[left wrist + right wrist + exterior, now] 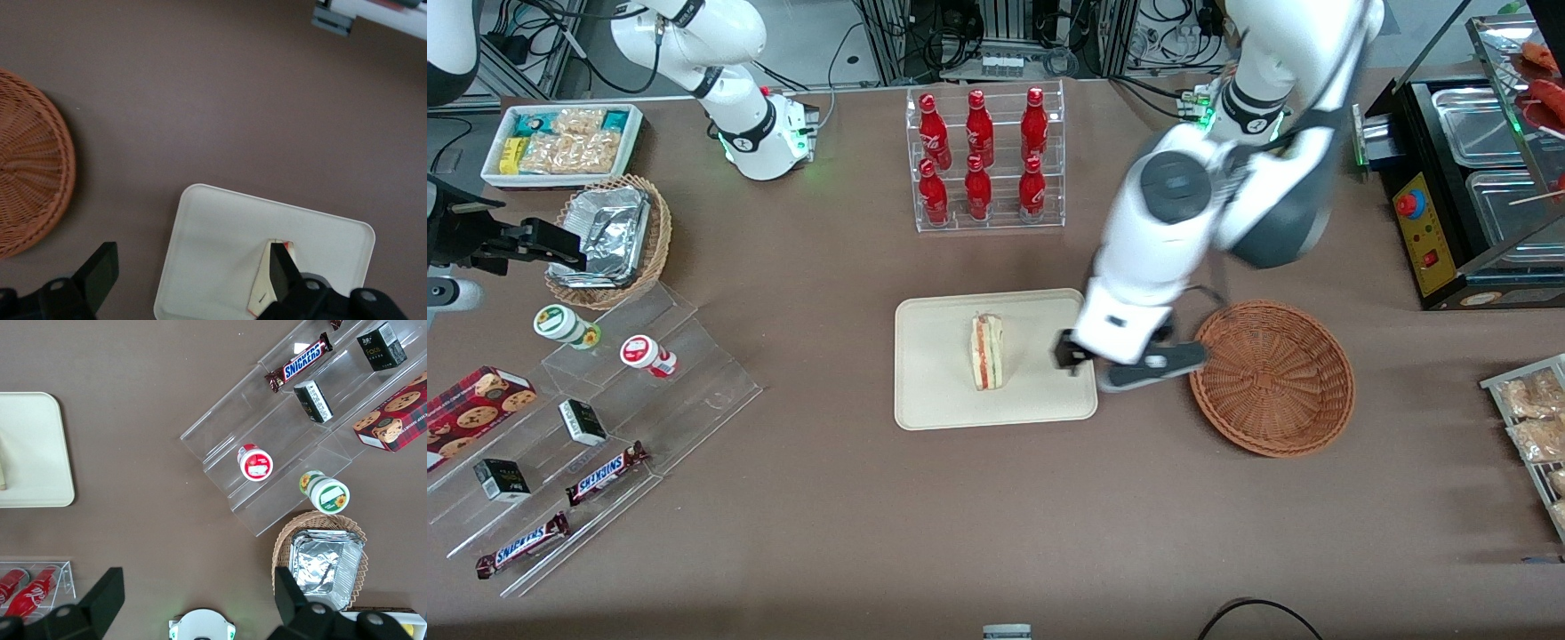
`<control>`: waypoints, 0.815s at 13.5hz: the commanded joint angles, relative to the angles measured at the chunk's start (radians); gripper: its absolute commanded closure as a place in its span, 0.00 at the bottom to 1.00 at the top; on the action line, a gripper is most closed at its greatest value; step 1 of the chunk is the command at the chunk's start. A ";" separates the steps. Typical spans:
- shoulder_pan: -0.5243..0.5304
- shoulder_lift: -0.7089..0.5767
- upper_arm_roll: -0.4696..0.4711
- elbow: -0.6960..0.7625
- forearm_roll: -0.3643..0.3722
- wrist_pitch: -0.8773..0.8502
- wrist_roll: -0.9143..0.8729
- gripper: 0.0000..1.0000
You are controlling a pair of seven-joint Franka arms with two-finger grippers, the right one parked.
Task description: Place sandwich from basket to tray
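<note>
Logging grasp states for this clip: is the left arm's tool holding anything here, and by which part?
Nothing is held. The tool is open above the tray's edge nearest the basket, apart from the sandwich lying on the tray.

Blurred in the front view: white working arm, hiding the tray-side rim of the round reddish-brown wicker basket (1272,378) and one corner of the flat cream tray (943,356). Black tool (190,280) cut off at the wrist picture's edge, fingers wide apart, one covering part of the pale triangular sandwich (263,287).
</note>
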State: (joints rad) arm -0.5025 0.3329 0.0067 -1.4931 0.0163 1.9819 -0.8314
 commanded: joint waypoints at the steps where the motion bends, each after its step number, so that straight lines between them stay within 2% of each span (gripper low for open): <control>1: 0.102 -0.165 -0.014 -0.165 -0.005 -0.014 0.108 0.00; 5: 0.246 -0.245 -0.013 -0.165 -0.056 -0.150 0.335 0.00; 8: 0.327 -0.293 -0.013 -0.165 -0.056 -0.253 0.506 0.00; 11: 0.377 -0.305 -0.011 -0.148 -0.046 -0.275 0.597 0.00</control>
State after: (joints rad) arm -0.1487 0.0521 0.0072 -1.6311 -0.0236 1.7208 -0.2798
